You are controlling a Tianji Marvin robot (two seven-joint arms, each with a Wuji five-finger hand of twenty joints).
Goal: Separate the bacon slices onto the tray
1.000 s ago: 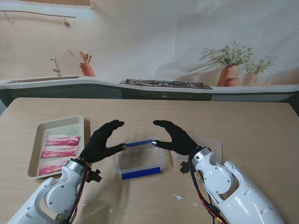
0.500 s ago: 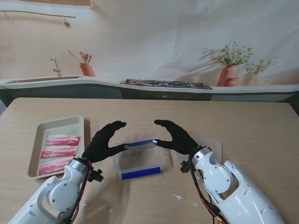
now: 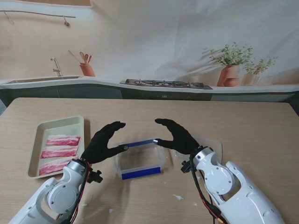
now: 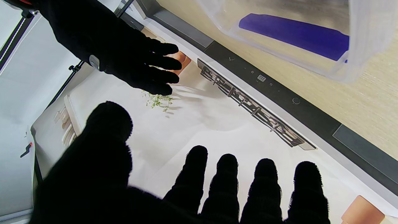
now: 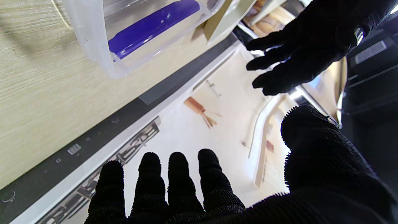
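Note:
Three bacon slices (image 3: 61, 151) lie side by side on the cream tray (image 3: 70, 123) at my left. A clear plastic container (image 3: 139, 161) with blue edges sits in the middle, and I see no bacon in it. My left hand (image 3: 103, 141) hovers open at its left side, fingers spread, holding nothing. My right hand (image 3: 176, 136) hovers open at its right side, palm facing the left hand. In the left wrist view the container (image 4: 298, 34) shows past my fingers (image 4: 228, 183), with the right hand (image 4: 124, 53) opposite. In the right wrist view I see the container (image 5: 140, 31) and the left hand (image 5: 298, 53).
A clear lid (image 3: 211, 145) lies on the table behind my right hand. Small white scraps (image 3: 178, 197) dot the wood nearer to me. A counter with a stove (image 3: 166, 84), sink and potted plants runs along the table's far edge.
Both hands have shifted very slightly; the right hand has drifted a little to the right. The container and the bacon have not moved.

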